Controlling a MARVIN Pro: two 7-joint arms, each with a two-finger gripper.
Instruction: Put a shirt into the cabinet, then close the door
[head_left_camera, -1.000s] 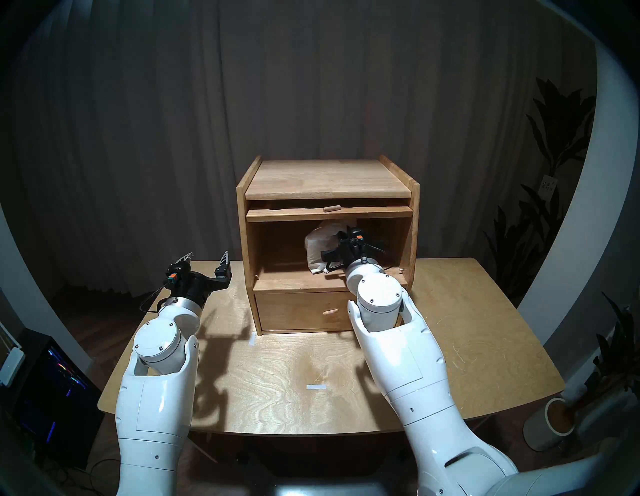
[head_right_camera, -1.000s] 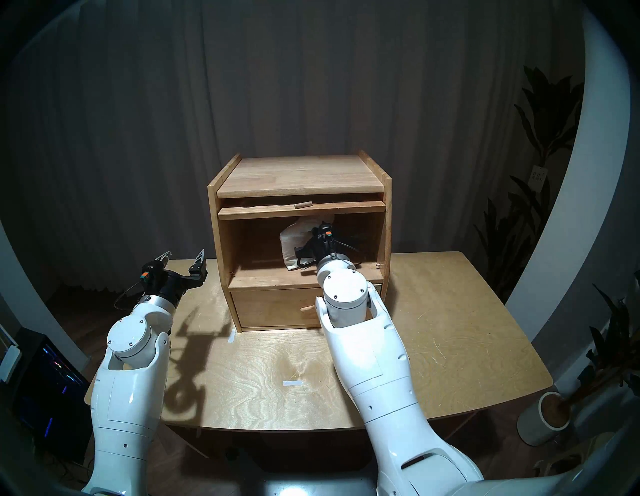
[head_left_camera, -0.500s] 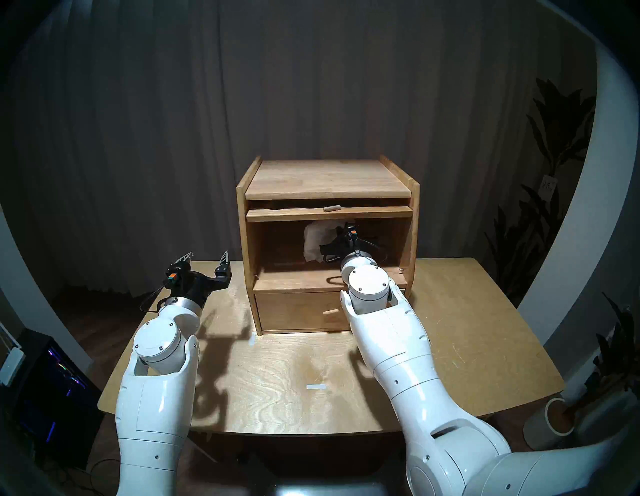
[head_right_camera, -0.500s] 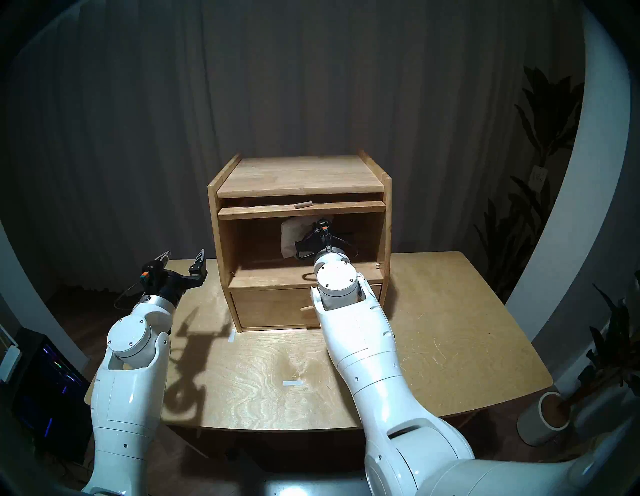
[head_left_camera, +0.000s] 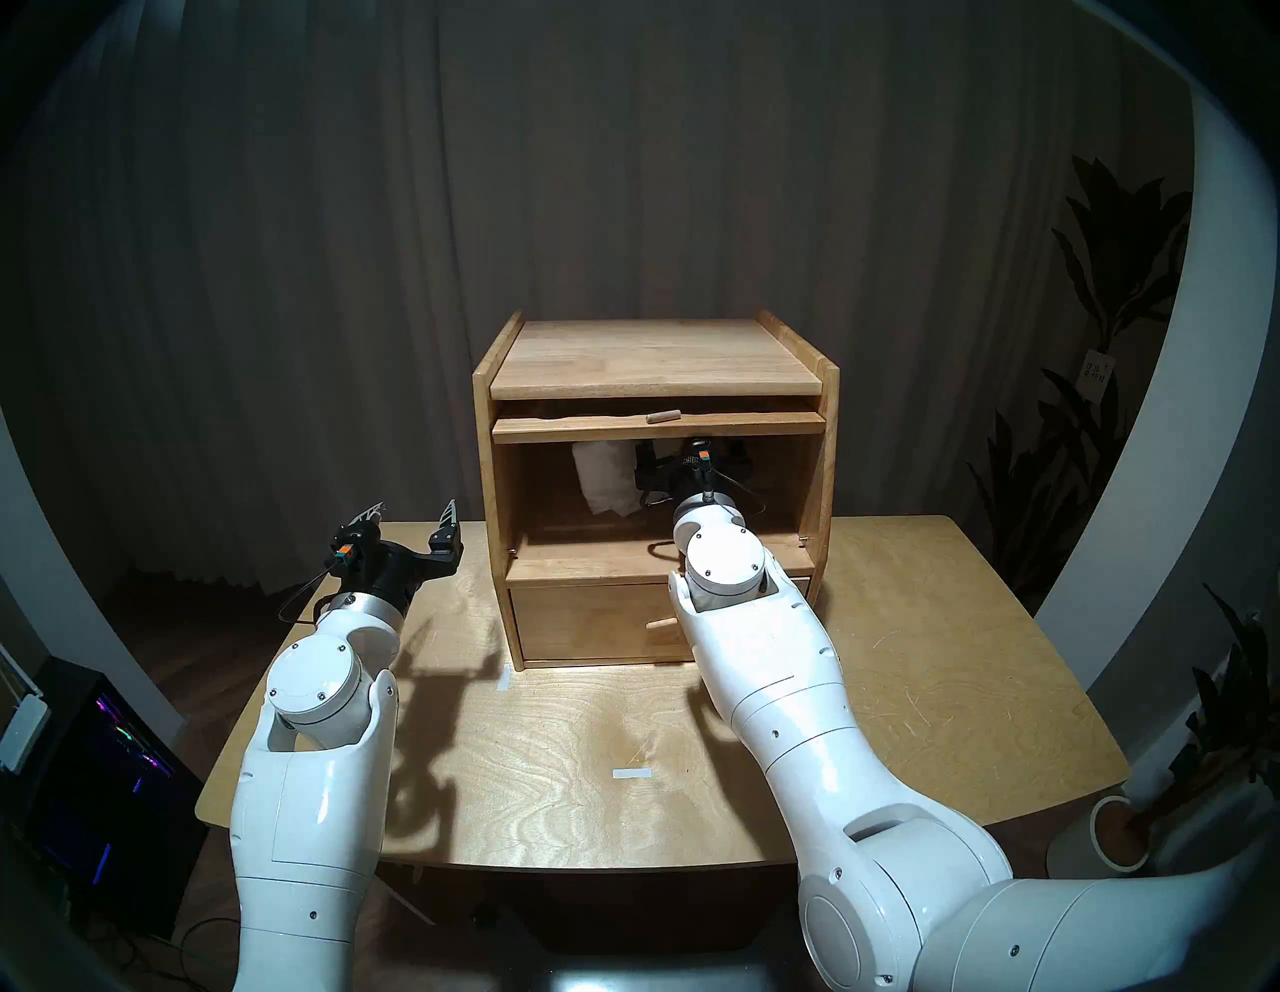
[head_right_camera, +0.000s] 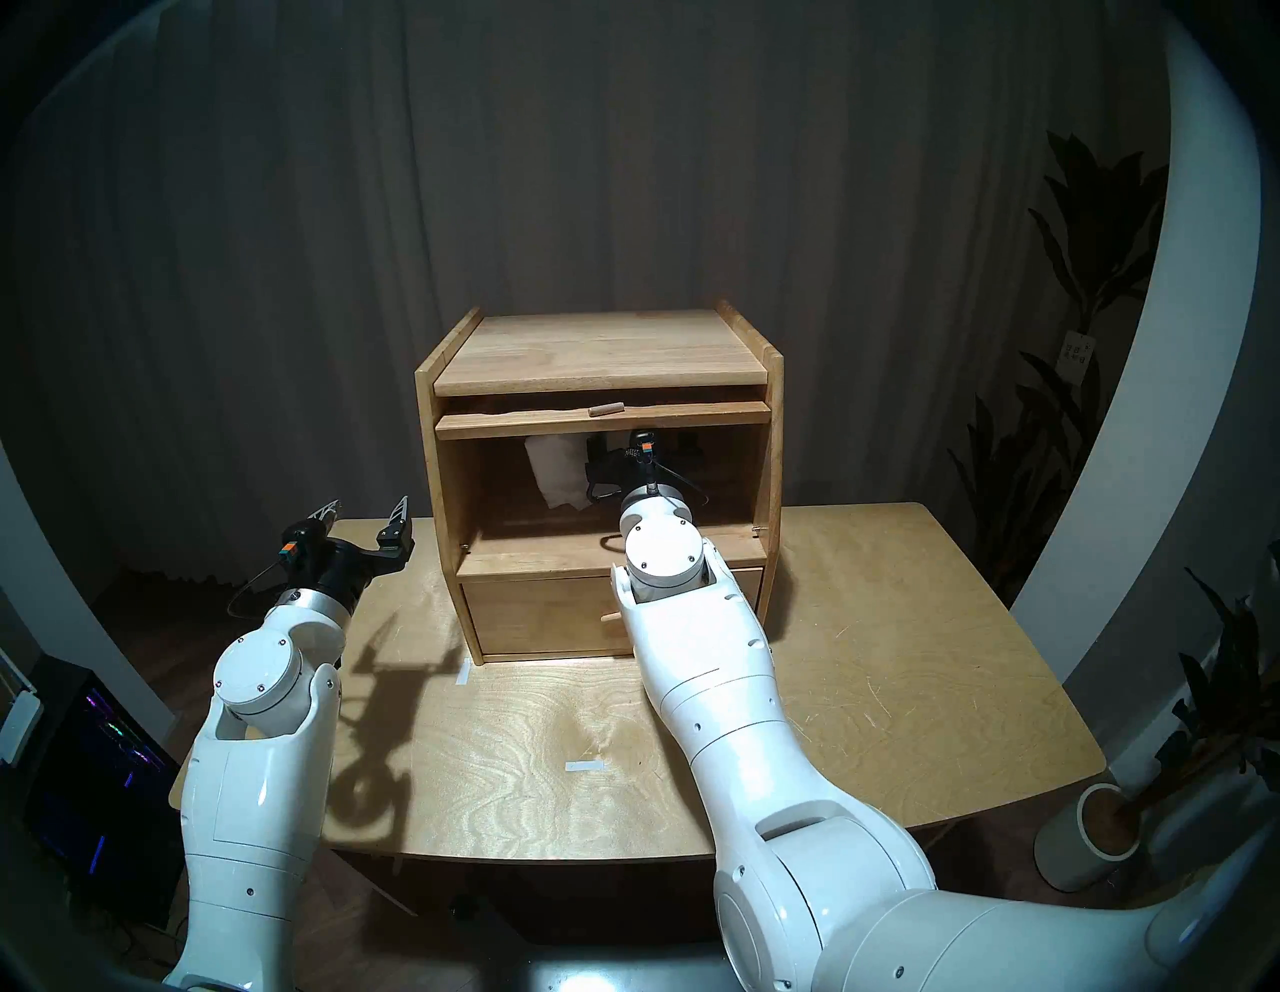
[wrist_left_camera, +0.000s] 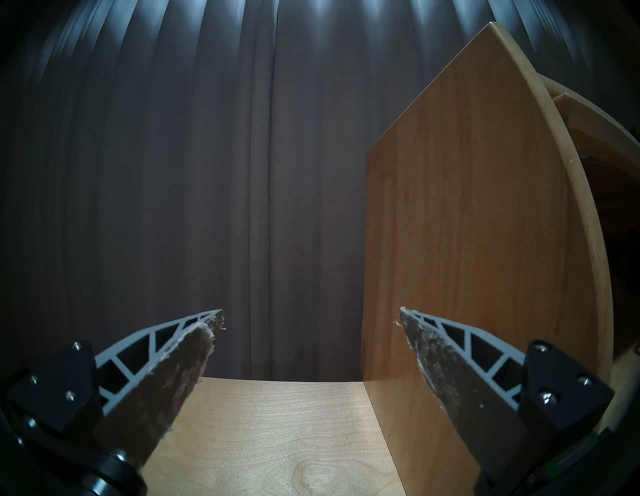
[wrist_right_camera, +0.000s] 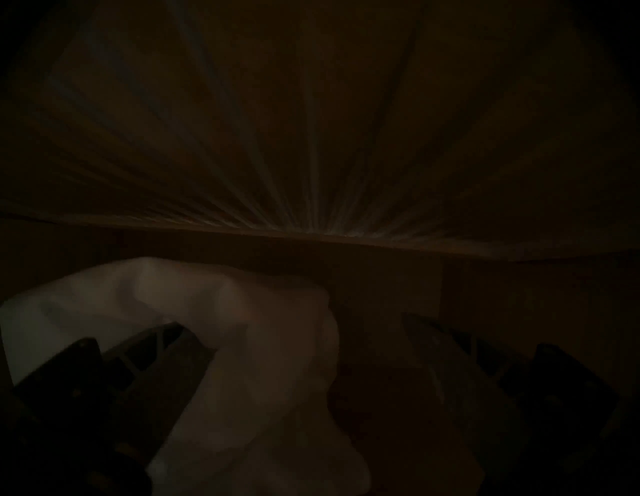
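The light-wood cabinet (head_left_camera: 654, 360) stands at the back of the table, its big compartment open. The door (head_left_camera: 658, 429) lies flat under the top, its peg handle (head_left_camera: 663, 417) pointing forward; its ribbed window (wrist_right_camera: 311, 138) shows overhead in the right wrist view. My right gripper (head_left_camera: 689, 452) is deep inside the compartment with its fingers spread. The white shirt (head_left_camera: 606, 478) hangs bunched over its left finger (wrist_right_camera: 162, 350); I cannot tell if it rests on the compartment floor. My left gripper (head_left_camera: 414, 509) is open and empty, left of the cabinet's side wall (wrist_left_camera: 467, 242).
A shut drawer (head_left_camera: 589, 620) with a peg knob (head_left_camera: 658, 623) sits under the compartment, partly behind my right forearm. The wooden table (head_left_camera: 554, 776) carries two white tape marks. A dark curtain hangs behind; a potted plant (head_left_camera: 1122, 838) stands at the right.
My right gripper has gone deeper and higher into the compartment, and the shirt has shifted left with it. The left arm has not moved.
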